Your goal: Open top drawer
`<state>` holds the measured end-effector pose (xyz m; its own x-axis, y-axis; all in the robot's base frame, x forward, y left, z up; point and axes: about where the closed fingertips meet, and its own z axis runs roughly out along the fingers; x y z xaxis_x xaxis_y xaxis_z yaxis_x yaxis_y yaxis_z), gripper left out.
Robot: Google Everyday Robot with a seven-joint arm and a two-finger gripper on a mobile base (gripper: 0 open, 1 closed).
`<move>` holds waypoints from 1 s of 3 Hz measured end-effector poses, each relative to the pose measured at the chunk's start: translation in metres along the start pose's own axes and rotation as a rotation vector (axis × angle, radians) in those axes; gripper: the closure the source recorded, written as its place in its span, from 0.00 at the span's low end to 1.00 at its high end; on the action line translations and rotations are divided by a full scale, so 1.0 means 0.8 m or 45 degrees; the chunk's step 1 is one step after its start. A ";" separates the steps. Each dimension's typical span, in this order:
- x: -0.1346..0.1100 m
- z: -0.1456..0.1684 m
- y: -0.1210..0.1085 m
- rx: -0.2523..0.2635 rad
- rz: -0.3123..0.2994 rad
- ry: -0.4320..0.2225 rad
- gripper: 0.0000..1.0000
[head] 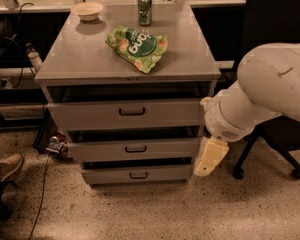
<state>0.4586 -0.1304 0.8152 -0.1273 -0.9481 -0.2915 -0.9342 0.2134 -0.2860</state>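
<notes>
Camera view: gripper (210, 156), open or closed cannot be told, hangs just beside the middle drawer's (100, 149) right end, below the slightly ajar top drawer (85, 115).

Grey top drawer (90, 115) stands slightly open; gripper (209, 157) hangs below its right end.

Metal top drawer (85, 115); plastic claw (210, 157) nr

Grey cabinet top (85, 64): green snack bag (138, 46) mid-surface; can (144, 9) just behind bag; bowl (87, 10) behind-left of bag. Gripper (206, 164) off the top, low and right of bag.
</notes>
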 end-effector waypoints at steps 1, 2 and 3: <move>0.000 0.002 -0.001 0.005 -0.005 0.000 0.00; -0.003 0.016 -0.005 0.031 -0.040 0.000 0.00; -0.001 0.058 -0.029 0.073 -0.070 -0.014 0.00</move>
<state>0.4960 -0.1233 0.7794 -0.0726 -0.9560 -0.2841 -0.9190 0.1748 -0.3534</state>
